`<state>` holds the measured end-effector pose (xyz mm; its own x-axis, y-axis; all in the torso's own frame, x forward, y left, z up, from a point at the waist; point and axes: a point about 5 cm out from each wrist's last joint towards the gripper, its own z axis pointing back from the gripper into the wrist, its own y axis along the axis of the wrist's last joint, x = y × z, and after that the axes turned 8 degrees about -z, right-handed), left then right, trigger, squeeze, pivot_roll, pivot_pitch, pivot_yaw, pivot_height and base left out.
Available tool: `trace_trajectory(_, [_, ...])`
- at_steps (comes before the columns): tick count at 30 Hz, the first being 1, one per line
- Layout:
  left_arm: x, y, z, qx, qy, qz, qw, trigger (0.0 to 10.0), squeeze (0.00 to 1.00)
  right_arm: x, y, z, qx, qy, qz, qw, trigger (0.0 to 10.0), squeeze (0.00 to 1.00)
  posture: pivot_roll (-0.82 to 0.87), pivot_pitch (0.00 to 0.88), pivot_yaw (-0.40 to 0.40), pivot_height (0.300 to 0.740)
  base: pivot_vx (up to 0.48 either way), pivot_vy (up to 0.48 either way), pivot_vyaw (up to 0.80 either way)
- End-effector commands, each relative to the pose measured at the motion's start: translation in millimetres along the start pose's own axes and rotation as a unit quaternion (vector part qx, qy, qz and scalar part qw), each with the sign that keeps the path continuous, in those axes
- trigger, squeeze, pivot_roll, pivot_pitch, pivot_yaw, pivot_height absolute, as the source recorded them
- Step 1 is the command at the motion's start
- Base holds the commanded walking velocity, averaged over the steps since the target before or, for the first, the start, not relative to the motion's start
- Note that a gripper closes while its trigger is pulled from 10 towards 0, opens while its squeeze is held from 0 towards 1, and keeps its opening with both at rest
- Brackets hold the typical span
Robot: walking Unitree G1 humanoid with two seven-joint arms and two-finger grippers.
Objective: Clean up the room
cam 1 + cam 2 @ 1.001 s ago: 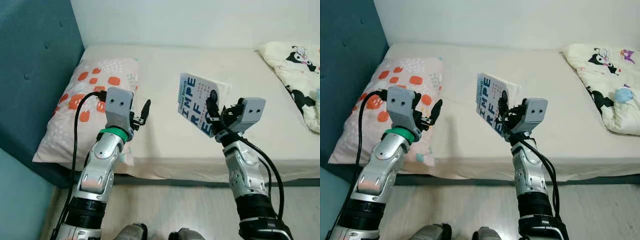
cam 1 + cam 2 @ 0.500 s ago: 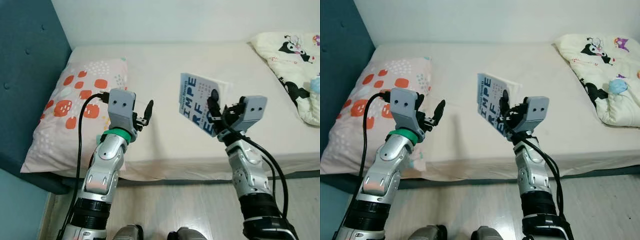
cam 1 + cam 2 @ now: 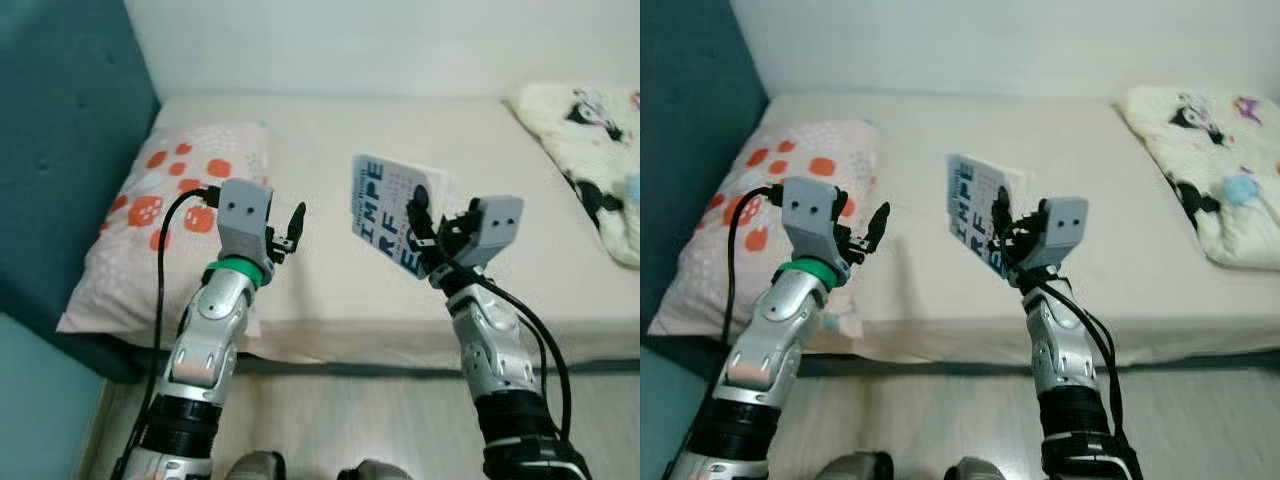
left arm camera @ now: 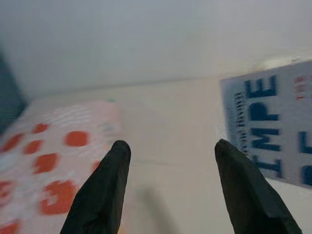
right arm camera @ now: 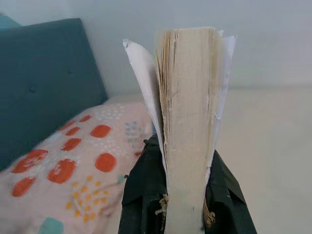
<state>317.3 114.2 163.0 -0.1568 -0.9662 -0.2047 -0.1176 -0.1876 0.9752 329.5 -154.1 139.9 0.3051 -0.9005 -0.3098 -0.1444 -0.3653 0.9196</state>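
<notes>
A book (image 3: 392,212) is clamped upright in the right tool (image 3: 428,235), lifted clear above the near edge of the bed (image 3: 330,270). The fingers (image 5: 141,195) are closed on the lower part of the page block, one on each cover, so the pale cover with blue lettering is turned toward the left. One loose leaf is seen splaying off the block in the right wrist view. Held this way, the book is judged to be in carriage to wherever it belongs, not yet set down.

The left tool (image 3: 285,232) is raised near the mattress edge, fingers (image 4: 105,190) spread wide with nothing between them; judged free for a second pickup.

A pillow with orange spots (image 3: 165,225) lies at the far left against the teal headboard (image 3: 60,150). A cartoon-print blanket (image 3: 600,150) is bunched at the far right.
</notes>
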Motion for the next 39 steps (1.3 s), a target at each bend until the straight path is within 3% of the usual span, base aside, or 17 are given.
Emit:
trace_trajectory(1, [5.2, -2.8, -0.5, -0.007, -0.004, 0.000, 1.000, 10.0, 0.00, 3.7, 6.6, 0.2, 0.015, -0.005, -0.001, 1.000, 10.0, 0.00, 0.02, 0.016, 0.015, 0.740, 0.469, 0.000, 0.00])
trace_trajectory(17, [3.4, -4.1, -1.7, -0.011, 0.003, 0.004, 1.000, 10.0, 0.00, 5.2, 5.6, 0.5, 0.010, -0.007, -0.003, 1.000, 10.0, 0.00, 0.02, 0.011, 0.014, 0.740, 0.453, 0.000, 0.00])
trace_trajectory(39, [5.9, -6.8, 2.9, -0.007, -0.013, 0.006, 1.000, 10.0, 0.00, 4.6, -2.5, 3.6, -0.004, -0.007, -0.021, 1.000, 10.0, 0.00, 0.02, 0.014, 0.022, 0.740, 0.000, 0.000, 0.00])
